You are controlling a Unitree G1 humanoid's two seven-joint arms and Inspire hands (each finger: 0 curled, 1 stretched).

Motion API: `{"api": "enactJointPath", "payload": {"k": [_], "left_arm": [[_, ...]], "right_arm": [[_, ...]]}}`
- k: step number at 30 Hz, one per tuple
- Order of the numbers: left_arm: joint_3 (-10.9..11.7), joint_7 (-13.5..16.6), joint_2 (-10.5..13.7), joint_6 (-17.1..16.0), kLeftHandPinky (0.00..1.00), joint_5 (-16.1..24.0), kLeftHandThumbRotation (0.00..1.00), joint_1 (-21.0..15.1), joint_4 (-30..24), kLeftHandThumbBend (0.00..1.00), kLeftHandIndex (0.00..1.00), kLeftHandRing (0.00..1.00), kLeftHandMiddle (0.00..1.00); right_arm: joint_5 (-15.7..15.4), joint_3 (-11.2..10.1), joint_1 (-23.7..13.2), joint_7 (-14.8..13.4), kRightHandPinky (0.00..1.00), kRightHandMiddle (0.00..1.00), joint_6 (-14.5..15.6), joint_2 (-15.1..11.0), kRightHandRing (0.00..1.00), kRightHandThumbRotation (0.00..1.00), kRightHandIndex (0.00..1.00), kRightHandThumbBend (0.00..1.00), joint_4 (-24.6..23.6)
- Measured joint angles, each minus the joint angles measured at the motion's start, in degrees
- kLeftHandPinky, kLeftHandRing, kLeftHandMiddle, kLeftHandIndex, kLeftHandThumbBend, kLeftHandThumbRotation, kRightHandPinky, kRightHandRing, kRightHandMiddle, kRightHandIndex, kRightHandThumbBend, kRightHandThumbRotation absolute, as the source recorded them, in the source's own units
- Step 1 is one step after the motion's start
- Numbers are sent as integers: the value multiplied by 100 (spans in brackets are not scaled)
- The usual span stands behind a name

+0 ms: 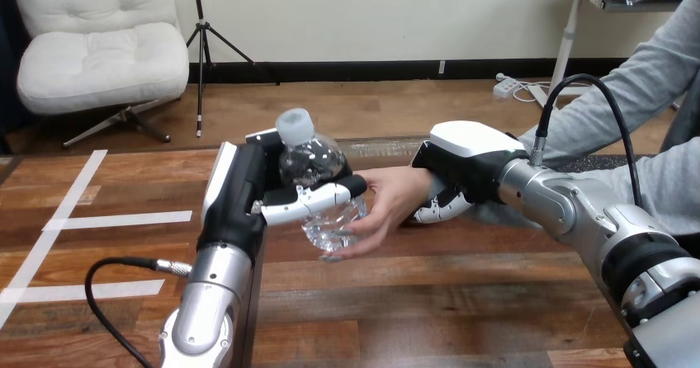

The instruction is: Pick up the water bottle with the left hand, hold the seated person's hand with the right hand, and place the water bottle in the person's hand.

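While aloft, bottle (310, 158) in robot hand (248, 188)

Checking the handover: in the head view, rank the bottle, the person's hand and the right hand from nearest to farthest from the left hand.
1. The bottle: gripped in the left hand.
2. The person's hand: just right, touching the bottle.
3. The right hand: farthest right, past the person's hand.

left hand (248, 191) grips water bottle (314, 162) | right hand (472, 160) clasps person's wrist (424, 190)
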Motion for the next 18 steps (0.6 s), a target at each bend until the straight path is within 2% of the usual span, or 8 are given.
{"api": "enactJointPath", "payload": {"k": [18], "left_arm": [[-5, 246, -92, -364, 28, 184, 0, -107, 653, 72, 38, 33, 37]], "right_arm": [[0, 6, 0, 38, 28, 39, 4, 12, 32, 30, 39, 45, 1]]}}
